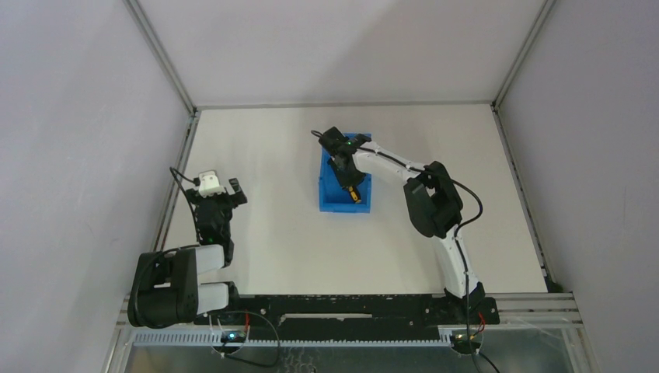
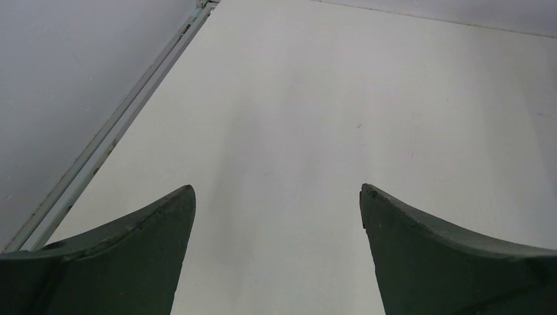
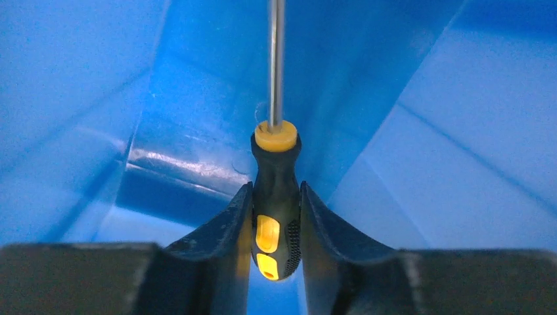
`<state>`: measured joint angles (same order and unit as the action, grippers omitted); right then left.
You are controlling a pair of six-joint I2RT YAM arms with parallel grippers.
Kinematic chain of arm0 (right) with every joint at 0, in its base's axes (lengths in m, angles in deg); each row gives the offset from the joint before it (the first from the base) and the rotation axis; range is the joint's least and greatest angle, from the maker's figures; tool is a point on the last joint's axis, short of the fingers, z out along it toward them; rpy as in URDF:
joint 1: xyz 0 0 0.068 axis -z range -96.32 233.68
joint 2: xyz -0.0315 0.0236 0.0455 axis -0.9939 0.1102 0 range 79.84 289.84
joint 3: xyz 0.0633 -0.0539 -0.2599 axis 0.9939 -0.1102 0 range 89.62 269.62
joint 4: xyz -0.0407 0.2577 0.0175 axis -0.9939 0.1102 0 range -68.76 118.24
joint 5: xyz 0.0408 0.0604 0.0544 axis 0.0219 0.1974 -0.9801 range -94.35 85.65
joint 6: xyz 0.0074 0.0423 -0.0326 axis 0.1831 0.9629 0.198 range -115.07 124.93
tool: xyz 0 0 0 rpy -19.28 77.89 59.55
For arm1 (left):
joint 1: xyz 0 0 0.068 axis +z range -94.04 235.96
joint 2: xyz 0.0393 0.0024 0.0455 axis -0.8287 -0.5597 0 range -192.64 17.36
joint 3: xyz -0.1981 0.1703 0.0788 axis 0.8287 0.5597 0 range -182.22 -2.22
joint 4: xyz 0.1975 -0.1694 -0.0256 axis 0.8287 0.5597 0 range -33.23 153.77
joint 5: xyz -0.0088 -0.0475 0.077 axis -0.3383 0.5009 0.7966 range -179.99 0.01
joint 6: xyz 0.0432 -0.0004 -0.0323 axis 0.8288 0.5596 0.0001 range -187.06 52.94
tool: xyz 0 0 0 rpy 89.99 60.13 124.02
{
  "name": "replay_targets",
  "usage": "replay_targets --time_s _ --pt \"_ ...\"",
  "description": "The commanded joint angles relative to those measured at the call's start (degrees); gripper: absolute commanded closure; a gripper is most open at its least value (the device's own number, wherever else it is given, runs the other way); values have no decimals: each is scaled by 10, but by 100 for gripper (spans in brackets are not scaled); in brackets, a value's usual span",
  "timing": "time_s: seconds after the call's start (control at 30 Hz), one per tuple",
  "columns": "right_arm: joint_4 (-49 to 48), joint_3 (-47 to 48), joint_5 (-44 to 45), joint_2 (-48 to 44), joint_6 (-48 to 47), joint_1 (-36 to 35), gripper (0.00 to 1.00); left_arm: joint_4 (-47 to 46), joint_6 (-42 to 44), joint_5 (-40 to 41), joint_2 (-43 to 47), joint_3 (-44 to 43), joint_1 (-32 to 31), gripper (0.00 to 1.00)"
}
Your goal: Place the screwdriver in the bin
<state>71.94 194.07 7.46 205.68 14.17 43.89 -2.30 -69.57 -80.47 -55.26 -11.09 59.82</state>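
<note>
The blue bin (image 1: 330, 200) stands mid-table. My right gripper (image 1: 346, 175) reaches down inside it and is shut on the screwdriver (image 1: 353, 193), whose yellow end shows near the bin's near wall. In the right wrist view the fingers (image 3: 226, 223) clamp the black-and-yellow handle (image 3: 276, 197); the thin metal shaft (image 3: 276, 59) points away along the bin's blue floor (image 3: 420, 157). My left gripper (image 1: 221, 186) hangs over bare table at the left, far from the bin. It is open and empty, with wide-spread fingers (image 2: 151, 230) in the left wrist view.
A metal rail (image 1: 175, 179) runs along the table's left edge, close to the left gripper, and shows in the left wrist view (image 2: 111, 138). Grey walls enclose the table on three sides. The bin's walls (image 3: 59, 98) stand close round the right gripper.
</note>
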Motion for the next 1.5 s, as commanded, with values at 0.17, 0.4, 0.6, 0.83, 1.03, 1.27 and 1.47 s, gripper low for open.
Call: replay_targets --time_s 0.17,0.4,0.6,0.83,1.03,1.27,1.47 --pt "-20 28 34 -66 47 -6 50 -18 9 5 5 -21 -3 0" --pt "-8 50 44 -180 47 -13 42 -18 8 5 5 -21 -3 0" --pt "-103 -58 23 -348 4 -11 0 -18 8 5 5 -21 -3 0" --pt "-344 -379 1 -611 13 34 0 -18 8 5 5 -21 -3 0" --pt "-406 -563 55 -726 49 82 0 -18 9 5 5 -20 -3 0" --pt "-479 -761 92 -782 143 101 0 -18 8 6 5 -21 -3 0" --pt "-532 -836 117 -763 207 109 0 -18 9 5 5 -21 -3 0"
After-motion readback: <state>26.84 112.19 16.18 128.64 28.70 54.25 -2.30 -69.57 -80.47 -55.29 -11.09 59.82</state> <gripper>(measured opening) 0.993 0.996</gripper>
